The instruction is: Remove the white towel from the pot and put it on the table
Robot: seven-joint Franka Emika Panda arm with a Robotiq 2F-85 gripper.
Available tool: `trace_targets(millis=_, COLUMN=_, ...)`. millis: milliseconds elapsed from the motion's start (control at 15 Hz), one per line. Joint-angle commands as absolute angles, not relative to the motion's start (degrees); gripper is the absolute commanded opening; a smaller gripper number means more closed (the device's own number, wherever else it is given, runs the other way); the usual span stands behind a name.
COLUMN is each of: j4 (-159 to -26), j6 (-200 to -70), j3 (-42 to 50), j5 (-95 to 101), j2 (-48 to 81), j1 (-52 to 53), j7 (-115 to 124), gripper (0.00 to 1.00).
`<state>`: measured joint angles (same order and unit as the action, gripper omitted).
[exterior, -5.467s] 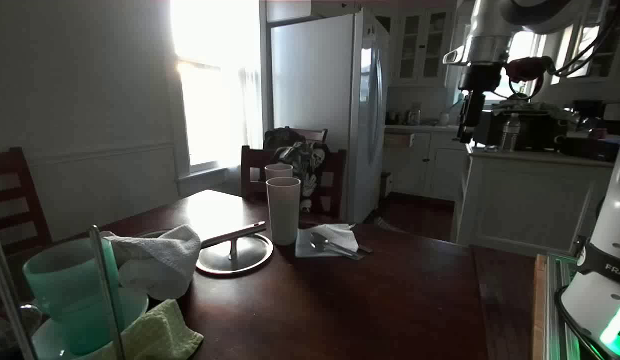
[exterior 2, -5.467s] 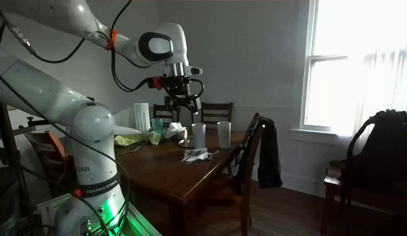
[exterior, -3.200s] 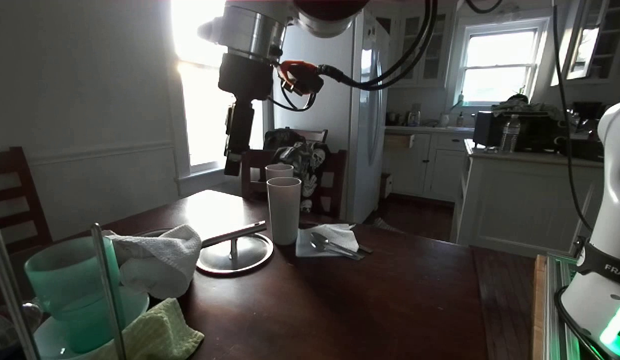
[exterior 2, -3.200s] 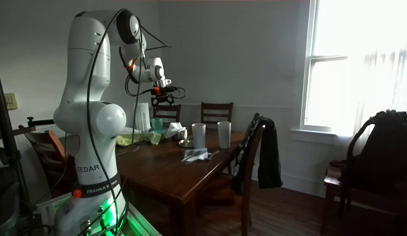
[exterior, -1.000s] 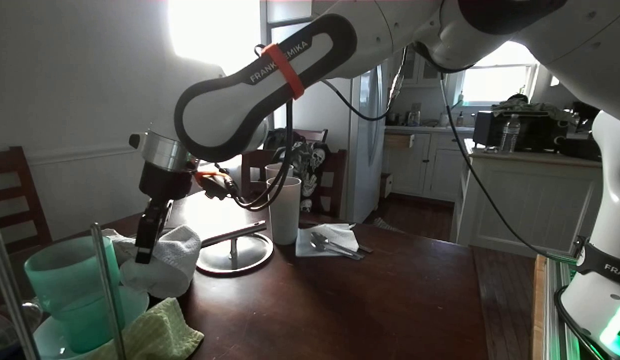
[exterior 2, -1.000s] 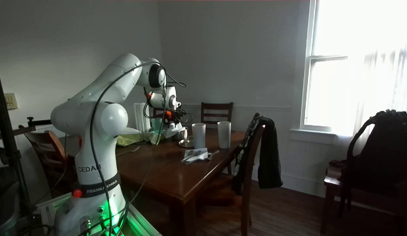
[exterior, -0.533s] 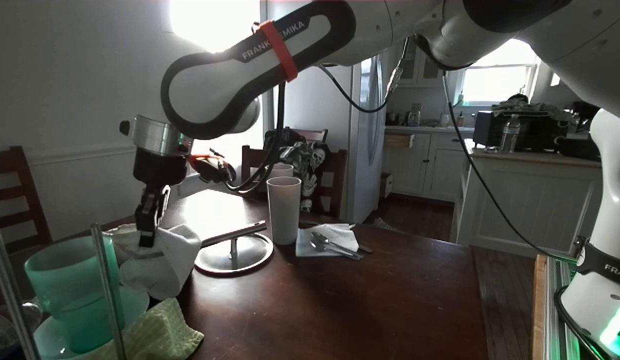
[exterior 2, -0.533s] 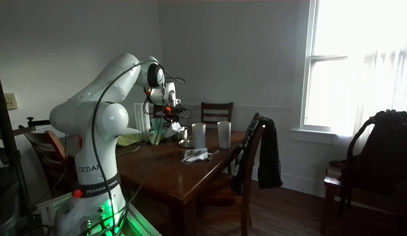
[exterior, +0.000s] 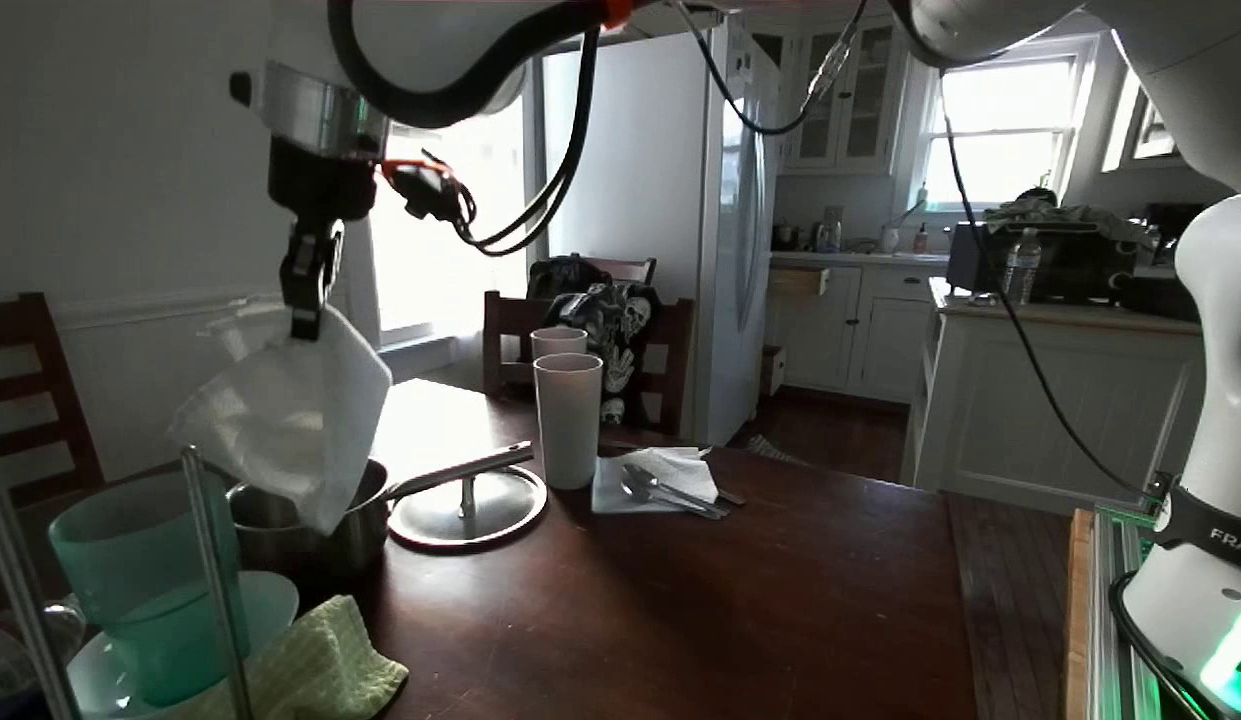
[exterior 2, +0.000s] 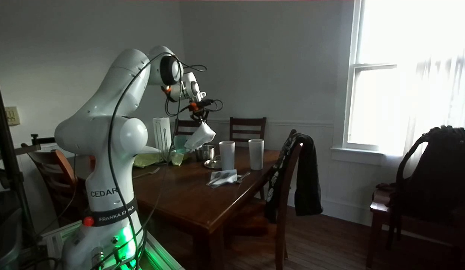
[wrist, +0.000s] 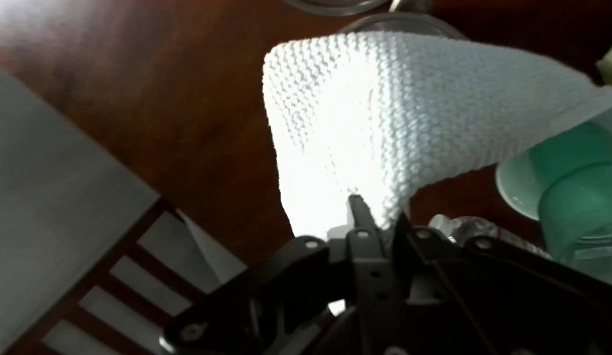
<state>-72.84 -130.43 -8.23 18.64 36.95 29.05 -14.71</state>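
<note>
the gripper points downward, its fingers closed together on the white towel, pinching it near its upper edge; in the wrist view the tips meet over the nubby cloth, which glares bright white through the middle. the towel hangs in the air above the table, spread out below the grip, with one corner dangling in front of the mouth of the metal pot. i cannot tell whether that lowest corner touches the rim or hangs just free of it. the pot stands upright on the table, its long handle seen across the lid, which lies flat just beside it. next to the lid a tall pale cup stands upright, with a second tall cup near it, and beside these lies a white napkin with cutlery across it. on the pot's other side a green cup stands on a pale plate, and a yellow-green cloth lies next to the plate. a dark garment is draped over a chair at the table.
</note>
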Motion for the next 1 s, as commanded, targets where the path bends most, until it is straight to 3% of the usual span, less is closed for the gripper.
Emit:
trace_targets(millis=0, j4=-71.7, j6=-129.2, j3=-3.2, j5=26.4, j2=31.7, j1=31.3, j7=-11.3, gripper=0.02)
trace_targets(millis=333, j4=-66.5, j6=-130.2, j3=3.1, j5=35.9, j2=30.8, j1=32.0, j7=-5.0, gripper=0.02)
trace_targets(millis=933, j4=-61.2, j6=-134.0, j3=6.1, j5=32.9, j2=44.0, j1=28.2, j7=3.3, gripper=0.02)
